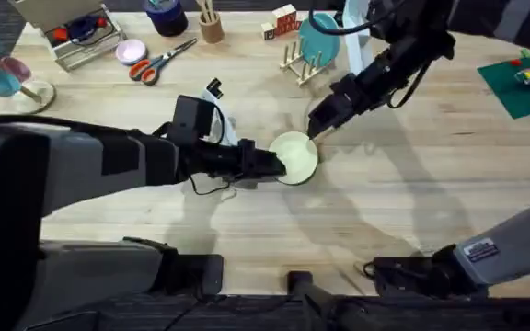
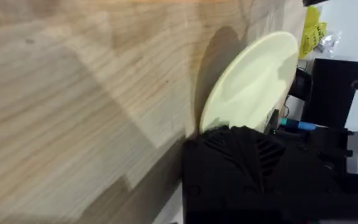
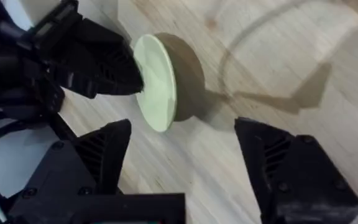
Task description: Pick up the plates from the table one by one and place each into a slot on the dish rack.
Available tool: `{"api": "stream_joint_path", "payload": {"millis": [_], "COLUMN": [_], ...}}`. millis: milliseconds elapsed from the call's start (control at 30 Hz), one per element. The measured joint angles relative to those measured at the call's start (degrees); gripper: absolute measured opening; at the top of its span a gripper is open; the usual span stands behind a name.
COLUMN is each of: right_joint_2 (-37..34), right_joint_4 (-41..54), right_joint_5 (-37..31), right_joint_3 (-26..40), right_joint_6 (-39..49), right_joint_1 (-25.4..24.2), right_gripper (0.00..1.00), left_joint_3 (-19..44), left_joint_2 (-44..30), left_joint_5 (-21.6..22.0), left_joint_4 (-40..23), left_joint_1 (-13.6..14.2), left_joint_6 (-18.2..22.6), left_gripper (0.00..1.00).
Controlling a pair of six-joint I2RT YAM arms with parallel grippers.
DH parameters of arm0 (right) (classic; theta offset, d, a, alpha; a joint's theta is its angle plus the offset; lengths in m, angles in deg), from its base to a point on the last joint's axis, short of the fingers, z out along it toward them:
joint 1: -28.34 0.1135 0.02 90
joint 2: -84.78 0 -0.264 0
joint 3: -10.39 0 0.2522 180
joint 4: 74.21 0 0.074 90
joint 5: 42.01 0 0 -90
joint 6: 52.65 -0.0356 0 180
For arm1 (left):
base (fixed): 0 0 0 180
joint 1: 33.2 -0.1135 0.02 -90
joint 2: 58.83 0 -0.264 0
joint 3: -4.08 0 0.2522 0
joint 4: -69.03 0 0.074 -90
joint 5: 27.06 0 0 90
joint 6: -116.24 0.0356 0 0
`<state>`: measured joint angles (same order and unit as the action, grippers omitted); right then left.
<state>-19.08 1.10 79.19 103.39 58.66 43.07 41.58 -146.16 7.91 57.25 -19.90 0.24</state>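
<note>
Light wooden planks with clear grain make up the counter [image 1: 412, 193], and near its middle the left pincer [image 1: 279, 165] is seen clamped on the edge of the cream plate [image 1: 294, 156], which is held tilted on edge rather than lying flat. Just beside the plate's far rim, the right pincer [image 1: 318, 124] is held with its fingers [image 3: 291, 168] spread wide, and nothing is carried between them. Farther off, toward the back of the counter, the rack [image 1: 304, 62] is found with the turquoise plate [image 1: 320, 39] already stood among its pegs. Scissors [image 1: 159, 60] are left well apart at the back left. A handover or a regrasp is judged to be in hand. Trouble could come from the shallow rim grip: the plate could be tipped out or dropped flat if it is nudged by the right pincer before being caught. The pegs or the turquoise plate could also be knocked during insertion. How much of the rim is gripped is hidden behind the left pincer's black body, and the free slots cannot be made out.
</note>
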Motion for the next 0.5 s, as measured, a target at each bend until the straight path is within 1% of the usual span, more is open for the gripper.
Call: {"api": "stream_joint_path", "payload": {"millis": [267,433,500], "right_joint_2": [-3.7,-4.1,-4.2], "right_joint_4": [-1.0,-1.8,-2.2], "right_joint_5": [3.4,4.3,4.5], "right_joint_3": [0.0,0.0,0.0], "right_joint_6": [0.2,0.2,0.2], "right_joint_1": [2.9,4.9,5.3], "right_gripper": [0.995,0.992,0.976], "left_joint_3": [0.0,0.0,0.0], "left_joint_2": [0.0,0.0,0.0], "left_joint_5": [0.0,0.0,0.0], "left_joint_4": [0.0,0.0,0.0], "left_joint_1": [0.0,0.0,0.0], "left_joint_6": [0.0,0.0,0.0], "left_gripper": [0.041,0.041,0.041]}}
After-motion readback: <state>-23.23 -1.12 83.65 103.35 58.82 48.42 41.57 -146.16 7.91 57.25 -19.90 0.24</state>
